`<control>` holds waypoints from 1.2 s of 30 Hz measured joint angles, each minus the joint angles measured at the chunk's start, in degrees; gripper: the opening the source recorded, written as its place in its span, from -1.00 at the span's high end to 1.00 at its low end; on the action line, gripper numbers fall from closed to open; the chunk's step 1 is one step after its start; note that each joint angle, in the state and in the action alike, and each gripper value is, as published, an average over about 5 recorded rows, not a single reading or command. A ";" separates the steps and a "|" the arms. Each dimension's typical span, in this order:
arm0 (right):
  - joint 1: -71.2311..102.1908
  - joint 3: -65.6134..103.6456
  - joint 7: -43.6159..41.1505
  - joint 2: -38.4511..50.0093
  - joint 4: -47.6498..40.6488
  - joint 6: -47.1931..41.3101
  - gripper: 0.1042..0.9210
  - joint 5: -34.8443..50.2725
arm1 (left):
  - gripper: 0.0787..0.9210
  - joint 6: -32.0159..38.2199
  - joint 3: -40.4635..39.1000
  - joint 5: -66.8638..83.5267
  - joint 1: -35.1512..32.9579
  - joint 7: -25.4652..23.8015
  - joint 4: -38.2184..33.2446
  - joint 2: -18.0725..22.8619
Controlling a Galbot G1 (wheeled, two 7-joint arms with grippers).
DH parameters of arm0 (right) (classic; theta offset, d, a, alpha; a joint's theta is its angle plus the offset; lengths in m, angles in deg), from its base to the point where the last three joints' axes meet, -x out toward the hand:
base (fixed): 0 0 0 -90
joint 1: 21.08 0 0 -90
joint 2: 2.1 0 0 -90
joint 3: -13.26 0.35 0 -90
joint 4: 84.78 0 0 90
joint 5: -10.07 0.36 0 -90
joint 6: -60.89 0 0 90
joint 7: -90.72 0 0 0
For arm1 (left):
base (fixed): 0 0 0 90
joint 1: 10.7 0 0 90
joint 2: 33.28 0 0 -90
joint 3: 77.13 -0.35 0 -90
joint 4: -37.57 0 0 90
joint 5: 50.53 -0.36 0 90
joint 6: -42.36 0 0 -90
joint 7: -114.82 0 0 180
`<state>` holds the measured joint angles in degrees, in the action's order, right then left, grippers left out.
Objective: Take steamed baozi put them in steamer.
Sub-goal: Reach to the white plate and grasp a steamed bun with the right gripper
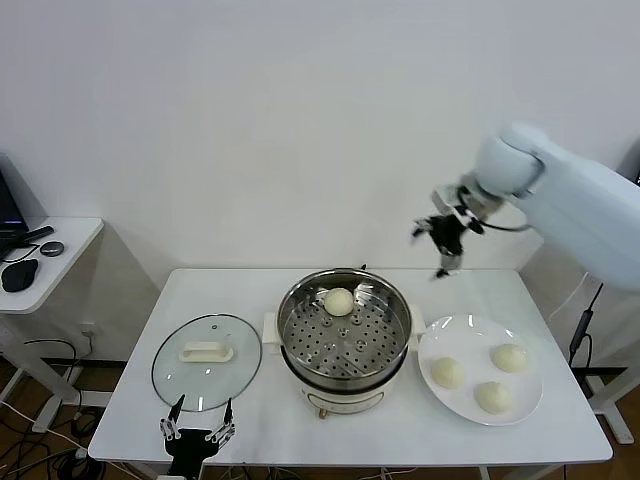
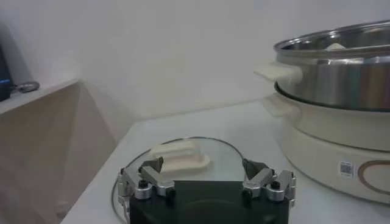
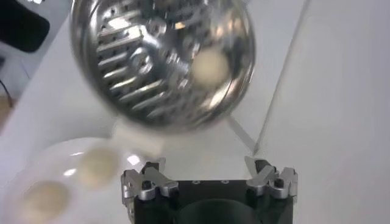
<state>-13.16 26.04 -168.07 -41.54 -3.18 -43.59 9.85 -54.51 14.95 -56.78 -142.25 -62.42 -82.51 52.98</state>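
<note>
Reading the steamer's (image 1: 345,340) base turned up only a small square code sticker (image 2: 346,168), too small to make out. The right tool (image 1: 441,247) hung in the air above the table's (image 1: 230,290) far edge, behind the plate, its fingers spread wide and holding nothing. One baozi (image 1: 339,301) lay on the perforated tray at the back of the pot. Three more baozi (image 1: 447,373) sat on the plate (image 1: 482,338) just right of it. The left tool (image 1: 199,434) waited at the table's near edge beside the lid (image 1: 205,362), fingers apart, empty.
</note>
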 measured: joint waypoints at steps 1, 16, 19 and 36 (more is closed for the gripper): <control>1.16 0.62 0.00 1.12 0.85 -1.06 -0.76 -0.50 | -0.77 -0.06 0.09 0.14 -0.02 -0.03 0.00 -0.05; 25.53 14.24 1.56 5.59 4.91 -8.07 -0.76 -11.41 | -0.77 -0.28 0.51 0.35 -1.62 -0.06 -0.49 0.68; 29.23 16.37 1.83 4.70 4.35 -8.60 -0.76 -12.94 | -0.77 -0.29 0.52 0.30 -1.59 -0.07 -0.17 0.84; 38.99 21.53 3.17 0.06 0.28 -8.93 -0.76 -18.11 | -0.77 -0.88 0.74 0.62 -0.61 -0.63 0.69 1.39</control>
<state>25.83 47.56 -164.90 -41.48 -2.90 -52.52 -8.25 -55.39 15.68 -56.15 -142.87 -63.05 -81.82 54.37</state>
